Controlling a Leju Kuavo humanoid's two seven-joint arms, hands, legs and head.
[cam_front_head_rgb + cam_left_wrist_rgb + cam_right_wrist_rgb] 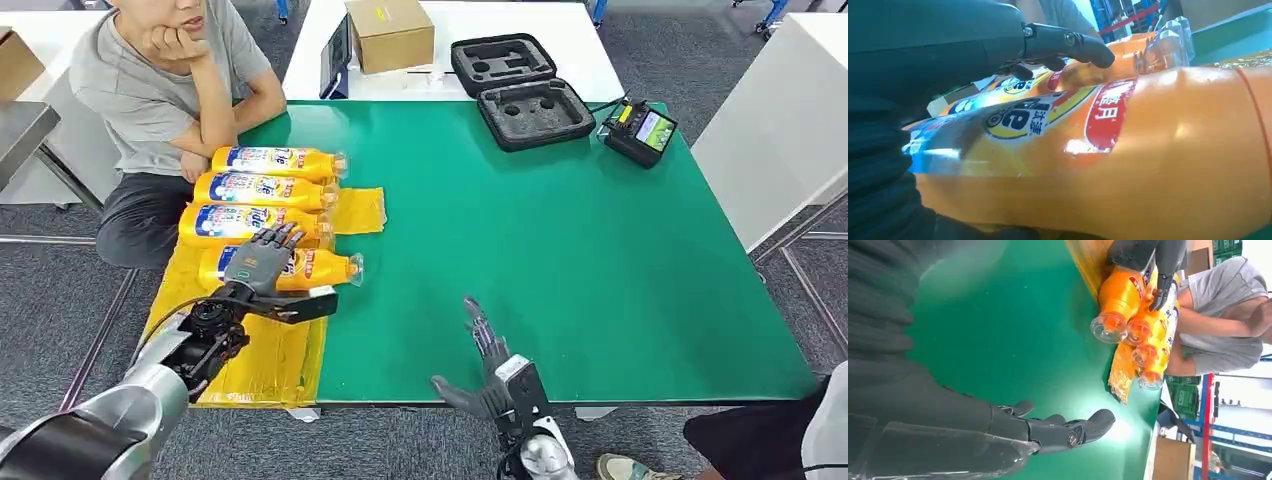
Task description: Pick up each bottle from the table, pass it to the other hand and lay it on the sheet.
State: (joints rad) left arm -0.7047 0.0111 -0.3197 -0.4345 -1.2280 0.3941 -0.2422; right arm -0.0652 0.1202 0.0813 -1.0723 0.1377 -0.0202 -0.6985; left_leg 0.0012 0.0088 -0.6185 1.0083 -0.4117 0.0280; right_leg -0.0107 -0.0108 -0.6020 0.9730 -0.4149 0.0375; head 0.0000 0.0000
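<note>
Several orange bottles with clear caps lie side by side on the yellow sheet [268, 362] at the left end of the green table [580, 260]. My left hand [262, 258] rests over the nearest bottle [322, 268], its fingers stretched out and spread across the label, not wrapped around it. In the left wrist view the same bottle [1158, 165] lies just beneath the straight fingers [1068, 42]. My right hand [487, 365] hovers open over bare green table near the front edge, holding nothing. The right wrist view shows that hand [1048, 427] and the bottle row [1120, 295] beyond it.
A seated person [165, 85] leans on the table's far left corner, close behind the bottles. At the back stand a cardboard box [390, 32], an open black foam case [520, 90] and a small device [640, 130]. Someone's leg [750, 440] is at the lower right.
</note>
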